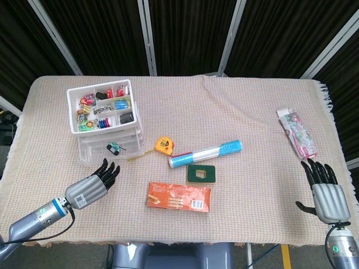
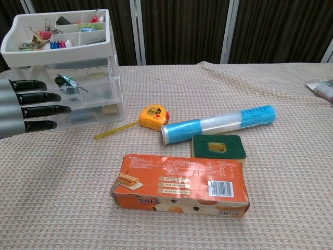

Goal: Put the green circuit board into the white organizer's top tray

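The small green circuit board [image 1: 114, 147] lies in a clear drawer at the front of the white organizer [image 1: 73, 110]. In the chest view the board [image 2: 65, 82] shows through the drawer wall, below the organizer's top tray [image 2: 57, 46], whose compartments hold clips and small parts. My left hand [image 1: 92, 186] hovers in front of the organizer, fingers stretched toward it, holding nothing. It enters the chest view as the left hand [image 2: 26, 107] at the left edge. My right hand [image 1: 325, 193] hovers at the table's near right corner, fingers apart and empty.
A yellow tape measure [image 1: 163, 145] with its tape pulled out lies right of the organizer. A blue-ended tube [image 1: 205, 153], a green sponge [image 1: 201, 174] and an orange box [image 1: 179, 196] sit mid-table. A printed packet [image 1: 297, 133] lies far right.
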Controlling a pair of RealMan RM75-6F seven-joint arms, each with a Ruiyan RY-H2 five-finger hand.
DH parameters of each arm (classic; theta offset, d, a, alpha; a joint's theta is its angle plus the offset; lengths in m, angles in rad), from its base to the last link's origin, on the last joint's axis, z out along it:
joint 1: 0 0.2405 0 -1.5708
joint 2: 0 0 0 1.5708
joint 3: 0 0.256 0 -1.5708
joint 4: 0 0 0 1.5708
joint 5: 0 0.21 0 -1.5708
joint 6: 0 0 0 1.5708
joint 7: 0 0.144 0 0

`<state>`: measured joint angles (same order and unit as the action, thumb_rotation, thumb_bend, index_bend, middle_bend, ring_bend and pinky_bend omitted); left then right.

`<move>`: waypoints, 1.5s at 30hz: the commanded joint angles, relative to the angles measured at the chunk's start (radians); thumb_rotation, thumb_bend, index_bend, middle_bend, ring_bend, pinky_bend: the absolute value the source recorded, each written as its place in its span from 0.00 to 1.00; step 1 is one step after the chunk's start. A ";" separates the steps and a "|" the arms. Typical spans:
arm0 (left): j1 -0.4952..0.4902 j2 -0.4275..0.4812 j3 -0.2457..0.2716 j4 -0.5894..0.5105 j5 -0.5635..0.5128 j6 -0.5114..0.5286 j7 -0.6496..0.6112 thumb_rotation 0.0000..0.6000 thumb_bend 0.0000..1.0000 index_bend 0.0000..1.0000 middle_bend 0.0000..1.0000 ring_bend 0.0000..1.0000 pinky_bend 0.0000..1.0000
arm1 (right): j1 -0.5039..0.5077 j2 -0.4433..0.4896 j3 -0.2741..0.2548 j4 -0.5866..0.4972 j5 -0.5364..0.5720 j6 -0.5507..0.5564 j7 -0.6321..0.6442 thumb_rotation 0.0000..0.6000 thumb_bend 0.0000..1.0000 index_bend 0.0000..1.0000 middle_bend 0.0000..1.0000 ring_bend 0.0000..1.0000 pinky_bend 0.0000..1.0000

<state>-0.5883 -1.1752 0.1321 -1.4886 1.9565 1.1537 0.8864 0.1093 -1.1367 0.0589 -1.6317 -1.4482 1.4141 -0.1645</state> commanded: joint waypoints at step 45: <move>0.016 -0.055 -0.107 0.086 -0.138 -0.102 0.041 1.00 1.00 0.31 0.15 0.16 0.21 | 0.000 -0.001 -0.002 0.004 -0.009 0.004 0.005 1.00 0.00 0.05 0.00 0.00 0.00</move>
<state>-0.5728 -1.2267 0.0284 -1.4054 1.8224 1.0525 0.9305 0.1088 -1.1381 0.0567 -1.6282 -1.4575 1.4178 -0.1596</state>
